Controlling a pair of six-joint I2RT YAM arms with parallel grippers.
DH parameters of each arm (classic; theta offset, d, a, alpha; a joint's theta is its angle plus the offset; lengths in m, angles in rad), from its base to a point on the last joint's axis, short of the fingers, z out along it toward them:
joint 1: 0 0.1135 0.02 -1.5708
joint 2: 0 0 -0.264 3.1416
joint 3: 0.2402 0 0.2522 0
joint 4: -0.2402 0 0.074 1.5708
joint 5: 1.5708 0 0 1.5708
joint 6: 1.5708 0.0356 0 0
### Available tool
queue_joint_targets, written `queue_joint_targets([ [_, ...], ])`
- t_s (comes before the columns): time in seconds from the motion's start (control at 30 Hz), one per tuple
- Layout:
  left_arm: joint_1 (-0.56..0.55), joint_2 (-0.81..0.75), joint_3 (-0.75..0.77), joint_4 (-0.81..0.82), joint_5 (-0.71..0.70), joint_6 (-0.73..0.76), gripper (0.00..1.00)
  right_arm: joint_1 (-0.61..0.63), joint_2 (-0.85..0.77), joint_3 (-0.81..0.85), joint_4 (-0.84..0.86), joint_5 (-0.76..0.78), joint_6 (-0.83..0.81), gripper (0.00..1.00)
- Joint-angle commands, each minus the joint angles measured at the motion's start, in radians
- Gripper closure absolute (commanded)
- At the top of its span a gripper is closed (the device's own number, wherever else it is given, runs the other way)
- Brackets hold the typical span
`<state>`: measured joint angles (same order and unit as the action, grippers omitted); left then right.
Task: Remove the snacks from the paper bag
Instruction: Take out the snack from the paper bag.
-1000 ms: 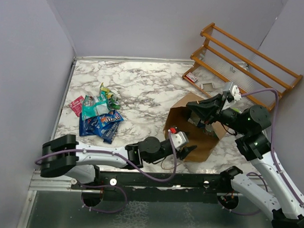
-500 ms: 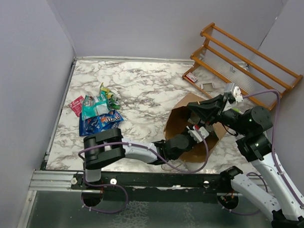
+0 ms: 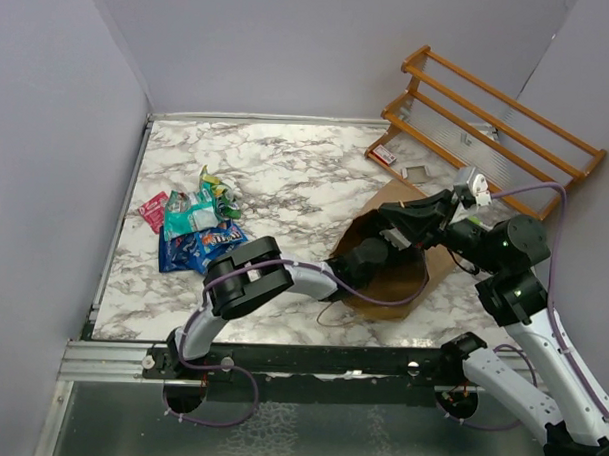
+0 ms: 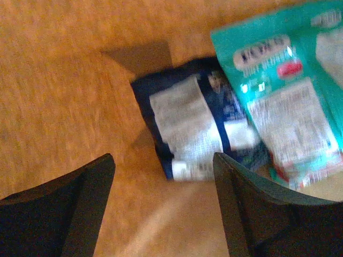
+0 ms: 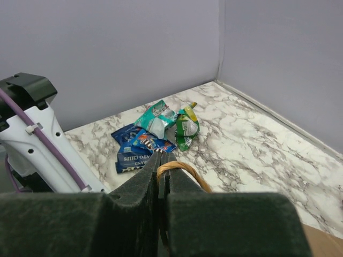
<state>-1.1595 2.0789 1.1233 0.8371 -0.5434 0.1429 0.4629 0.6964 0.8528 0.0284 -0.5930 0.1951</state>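
A blue packet lies flat on the floor of the bag, its right side tucked under a teal packet. I judge both to be light, crinkly, slick foil that will slide or buckle under pressure, so I'd pinch the blue one by its free near edge or a sealed seam, not its middle. My left jaws stand wide apart just short of it, my right jaws are pressed together on the bag's handle, and the other snacks sit in a pile on the worktop, well apart from the bag.
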Motion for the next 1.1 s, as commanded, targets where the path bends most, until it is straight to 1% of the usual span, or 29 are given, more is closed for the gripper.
queue_joint_targets([
  [0.0,0.007,0.069,0.124,-0.001,-0.044,0.066,0.22,0.002,-0.016,0.022,0.033,0.010,0.002,0.98],
  [0.1,0.000,0.077,0.173,-0.044,-0.082,0.078,0.23,0.002,-0.015,0.028,0.025,0.013,0.000,0.98],
  [0.2,0.001,0.056,0.145,-0.010,-0.040,0.047,0.22,0.002,-0.016,0.033,0.018,0.034,-0.004,0.98],
  [0.27,0.005,0.066,0.153,-0.001,-0.055,0.042,0.22,0.002,-0.013,0.033,0.020,0.036,-0.001,0.97],
  [0.5,0.057,0.136,0.213,-0.015,-0.108,0.001,0.20,0.002,-0.009,0.039,0.021,0.028,0.014,0.98],
  [0.6,0.078,0.179,0.226,0.010,-0.118,0.035,0.20,0.002,-0.009,0.049,0.018,0.024,0.017,0.98],
  [0.67,0.083,0.207,0.255,0.066,-0.126,0.079,0.20,0.002,-0.010,0.056,0.013,0.024,0.017,0.98],
  [0.73,0.088,0.229,0.252,0.138,-0.102,0.107,0.20,0.002,-0.011,0.059,0.010,0.024,0.015,0.98],
  [0.8,0.093,0.247,0.267,0.162,-0.048,0.118,0.20,0.002,-0.009,0.060,0.010,0.025,0.014,0.98],
  [0.83,0.094,0.256,0.275,0.170,-0.021,0.126,0.21,0.002,-0.007,0.063,0.009,0.025,0.016,0.98],
  [0.87,0.094,0.262,0.279,0.186,0.005,0.131,0.28,0.002,-0.006,0.067,0.005,0.024,0.015,0.98],
  [0.93,0.093,0.259,0.252,0.258,0.079,0.160,0.45,0.002,-0.006,0.075,-0.003,0.027,0.012,0.98],
  [1.03,0.078,0.225,0.172,0.374,0.111,0.200,0.56,0.002,-0.009,0.077,-0.020,0.043,0.005,0.98],
  [1.07,0.072,0.205,0.151,0.386,0.114,0.214,0.62,0.002,-0.012,0.076,-0.023,0.052,0.002,0.98],
])
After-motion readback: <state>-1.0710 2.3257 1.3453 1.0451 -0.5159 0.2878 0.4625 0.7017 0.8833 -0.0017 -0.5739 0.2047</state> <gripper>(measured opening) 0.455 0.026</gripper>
